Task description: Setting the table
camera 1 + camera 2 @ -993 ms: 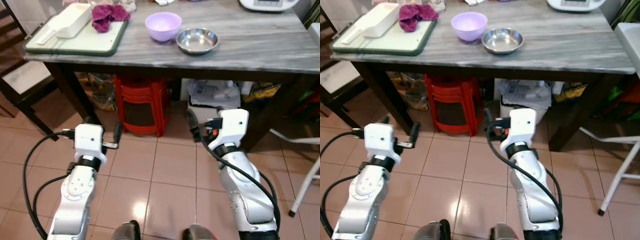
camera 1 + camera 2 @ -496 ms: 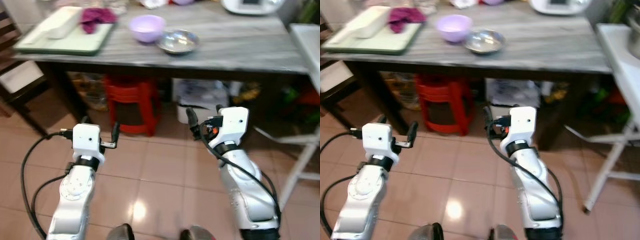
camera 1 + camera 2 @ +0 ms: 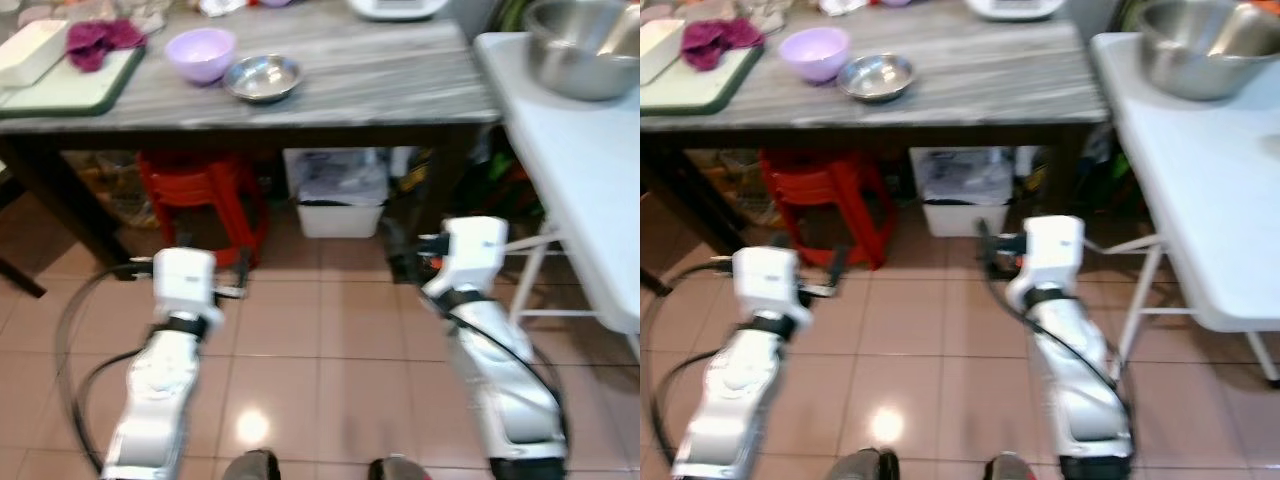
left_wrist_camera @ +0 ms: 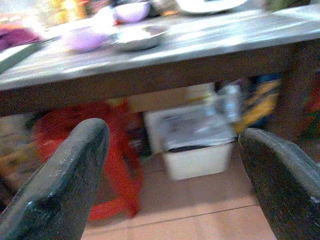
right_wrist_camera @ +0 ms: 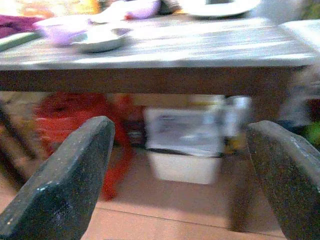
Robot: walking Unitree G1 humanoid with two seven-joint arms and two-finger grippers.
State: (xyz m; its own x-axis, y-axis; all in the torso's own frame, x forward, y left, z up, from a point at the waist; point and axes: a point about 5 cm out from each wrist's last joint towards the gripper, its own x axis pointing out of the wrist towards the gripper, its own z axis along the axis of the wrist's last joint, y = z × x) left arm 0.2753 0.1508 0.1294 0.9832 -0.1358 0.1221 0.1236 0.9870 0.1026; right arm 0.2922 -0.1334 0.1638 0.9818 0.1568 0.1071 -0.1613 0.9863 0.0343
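Swinging right, my view now takes in a white folding table (image 3: 560, 180) with a big steel basin (image 3: 585, 50) near its far edge. On the grey table (image 3: 380, 85) (blurred), the purple bowl (image 3: 201, 53) and small steel bowl (image 3: 263, 77) sit near the front edge. Left gripper (image 4: 175, 165) and right gripper (image 5: 180, 170) hang low, fingers wide, empty.

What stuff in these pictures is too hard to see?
- Inside the big metal bowl on the white table: the head views' top edge cuts it off.
- The white appliance at the back of the grey table: cut off by the same edge.
- What is in the plastic bin under that table: shaded and blurred.
- Both wrist views are blurred; each open claw frames the smeared red stool and white bin.
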